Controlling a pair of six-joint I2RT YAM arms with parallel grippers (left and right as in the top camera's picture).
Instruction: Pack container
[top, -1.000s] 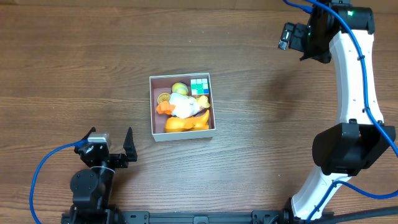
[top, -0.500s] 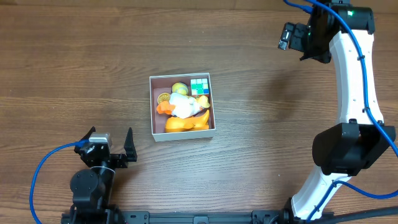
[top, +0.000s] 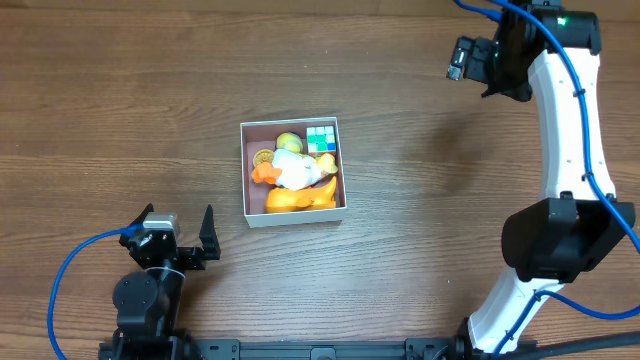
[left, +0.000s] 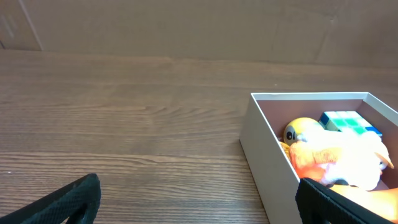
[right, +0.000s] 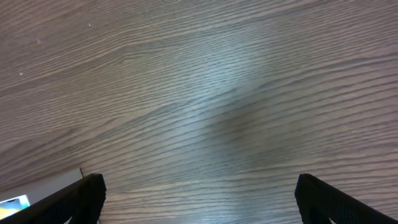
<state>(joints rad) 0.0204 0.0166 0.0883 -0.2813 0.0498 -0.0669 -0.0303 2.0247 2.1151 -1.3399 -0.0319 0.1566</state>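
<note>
The brown wood-grain surface (top: 120, 110) carries everything. The white-and-black right arm (top: 565, 130) is held well apart at the far right side, its jaws spread over bare wood with nothing between them. The shallow square white-walled container (top: 295, 217) with a mauve inside is set near the middle of the surface. The black left arm (top: 148, 295) is parked near its front-left corner, jaws likewise spread and empty. Inside are packed an orange-yellow banana-shaped toy (top: 300, 198), a white-and-orange soft toy (top: 290, 170) and a green, blue and white puzzle cube (top: 321, 138). The soft toy appears heaped on the others. It could be tipped out, or the light box slid, if a wall were clipped by an approaching finger.
</note>
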